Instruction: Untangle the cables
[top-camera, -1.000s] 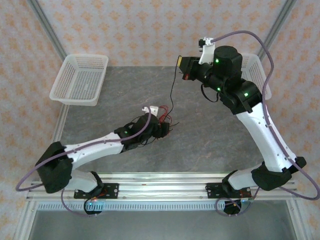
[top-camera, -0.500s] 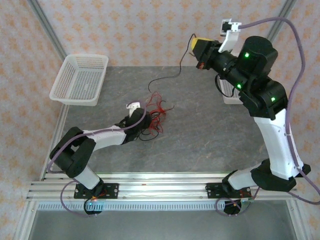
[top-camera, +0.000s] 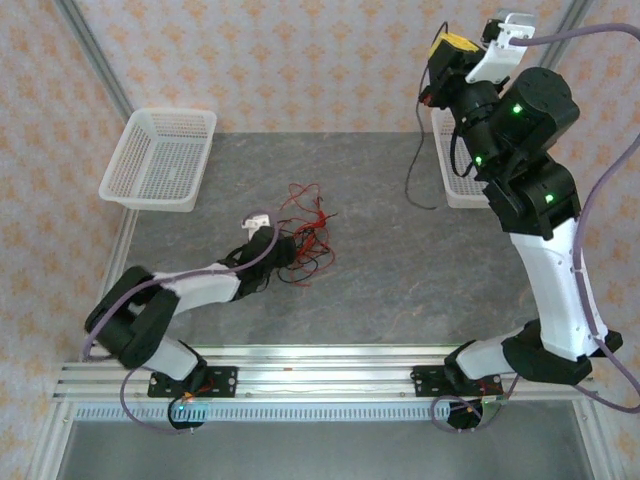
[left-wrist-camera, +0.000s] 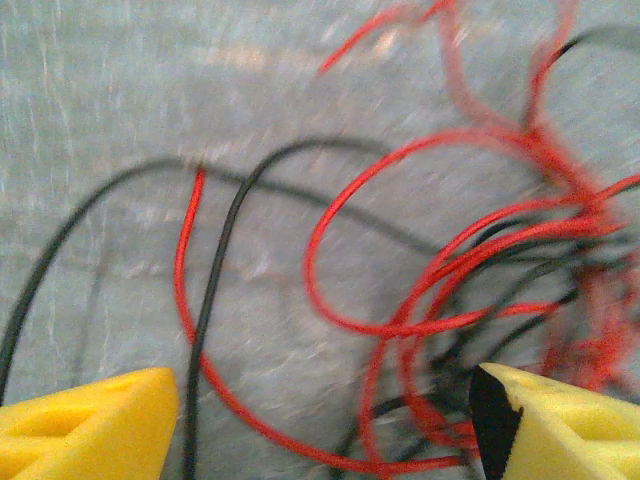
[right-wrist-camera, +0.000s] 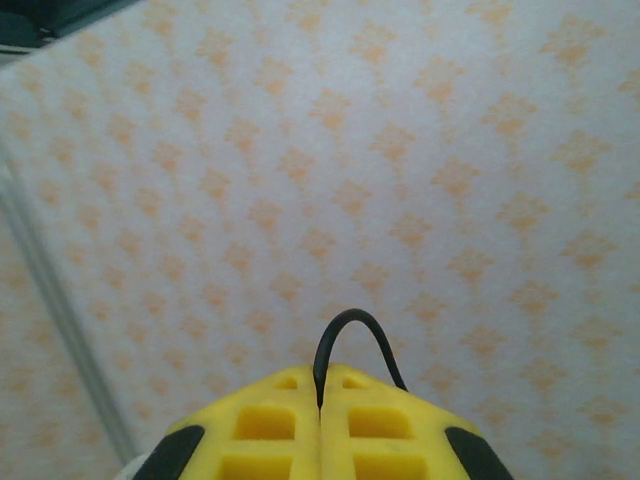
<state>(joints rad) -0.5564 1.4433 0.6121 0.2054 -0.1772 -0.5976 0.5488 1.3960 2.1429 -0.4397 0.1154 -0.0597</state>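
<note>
The left arm's yellow fingers (left-wrist-camera: 90, 420) are cut off by the bottom edge, with only their tips showing. Toward the right-hand tip the thin red and black wires (left-wrist-camera: 420, 326) smear into blur. Which strand lies over which cannot be told, and several run off the top and right edges. A thin black wire (right-wrist-camera: 348, 314) loops out from between the right arm's yellow fingers (right-wrist-camera: 280, 430), its pinched part hidden. Below those fingers, seen from above, the arm covers much of a white mesh plastic basket (top-camera: 450, 195).

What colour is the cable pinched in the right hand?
Black. The cable shows best in the right wrist view, looping from the shut right hand.
</note>
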